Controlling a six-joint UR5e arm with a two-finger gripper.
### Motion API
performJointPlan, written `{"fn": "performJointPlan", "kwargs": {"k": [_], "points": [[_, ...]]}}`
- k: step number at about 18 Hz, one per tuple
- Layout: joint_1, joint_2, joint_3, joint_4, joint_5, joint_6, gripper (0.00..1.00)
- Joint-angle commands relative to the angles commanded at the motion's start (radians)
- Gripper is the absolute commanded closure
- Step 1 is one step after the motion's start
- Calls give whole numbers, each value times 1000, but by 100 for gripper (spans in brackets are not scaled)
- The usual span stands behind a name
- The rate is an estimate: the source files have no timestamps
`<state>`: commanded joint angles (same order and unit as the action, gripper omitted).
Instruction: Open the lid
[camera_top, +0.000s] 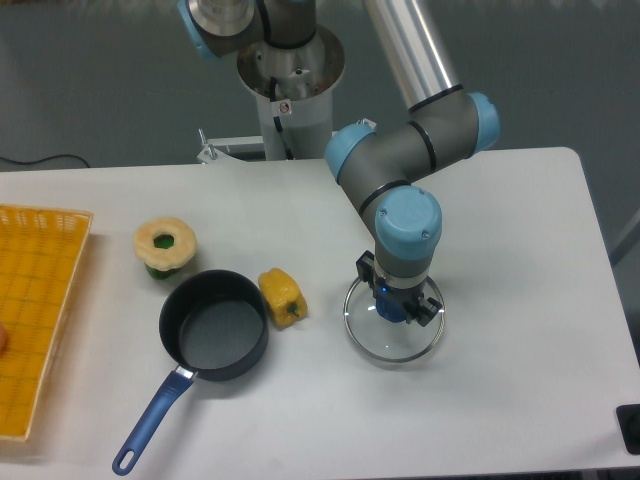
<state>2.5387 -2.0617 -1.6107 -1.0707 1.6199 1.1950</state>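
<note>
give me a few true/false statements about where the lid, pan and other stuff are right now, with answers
1. The lid sits on the saucepan. False: it is off the pan, over the table to the pan's right.
2. The end effector is at the lid's blue knob. True.
3. The saucepan is empty. True.
4. The yellow pepper lies inside the saucepan. False: it is on the table beside the pan's right rim.
5. The orange basket is at the table's right edge. False: it is at the left edge.
</note>
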Motion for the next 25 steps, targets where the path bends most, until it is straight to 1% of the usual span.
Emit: {"fn": "performJointPlan", "kwargs": {"k": [14,25], "points": [[0,-18,-2,8,3,-2,29],[-2,-21,-3,14,3,-3,28]]}}
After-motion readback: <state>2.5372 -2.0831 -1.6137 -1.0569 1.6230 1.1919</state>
